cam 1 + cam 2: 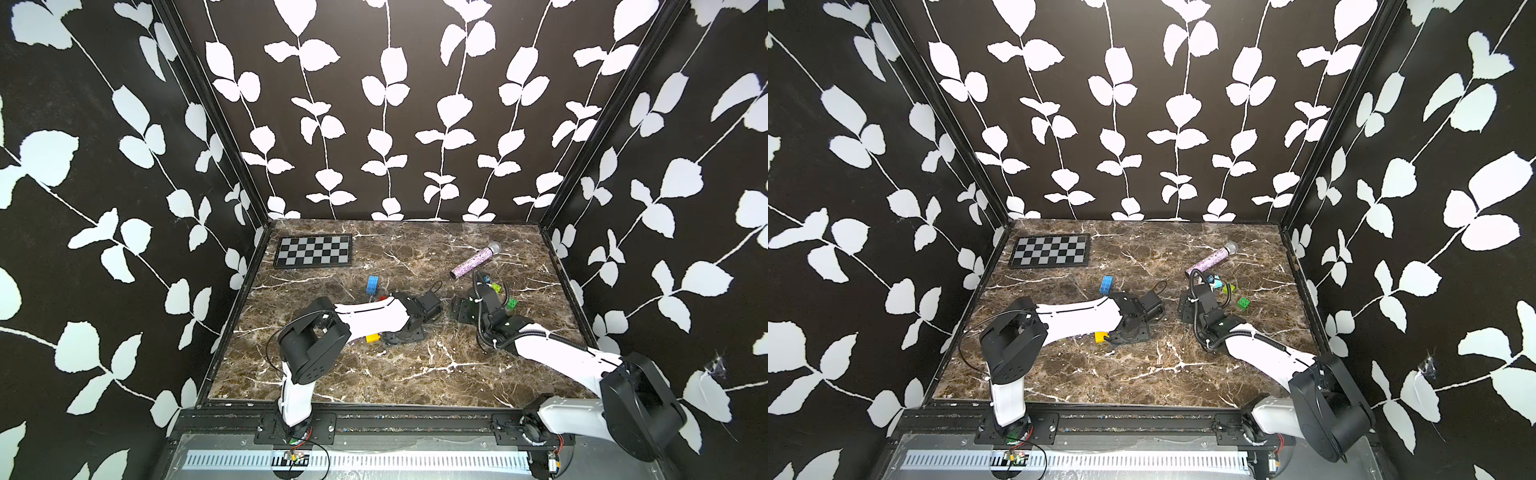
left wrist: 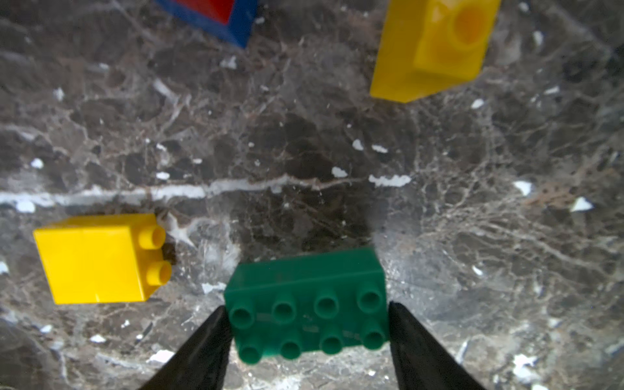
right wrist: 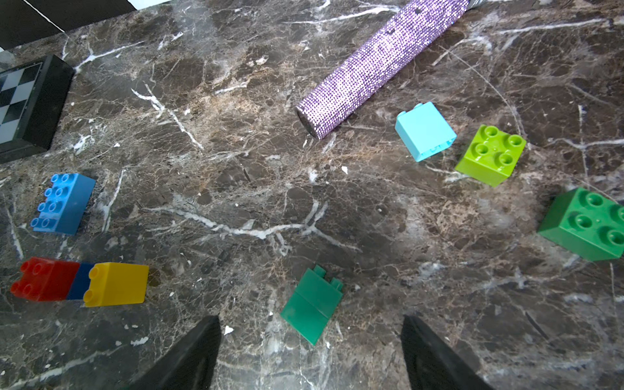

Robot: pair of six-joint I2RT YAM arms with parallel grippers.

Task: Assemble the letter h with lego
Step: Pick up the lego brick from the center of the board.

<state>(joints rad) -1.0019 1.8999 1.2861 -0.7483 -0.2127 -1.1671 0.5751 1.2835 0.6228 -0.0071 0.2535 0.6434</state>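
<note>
Closing on both short ends of the dark green brick (image 2: 304, 287), the left gripper (image 2: 306, 307) is about to grasp it at lower centre of its wrist view, studs facing the camera; only its 2 black fingertips (image 2: 209, 344) show. The right gripper (image 3: 309, 319) stands wide and empty, a teal-green brick (image 3: 312, 297) lying on its side between its tips, touching neither. In both top views the arms' own bodies hide both sets of jaws, and neither brick can be made out. The right wrist view alone shows whole the joined red, blue and yellow row (image 3: 81, 282), lower left. The chequered board (image 1: 313, 250), cut off there, shows whole in both top views, upper left of the table (image 1: 374, 374).
</note>
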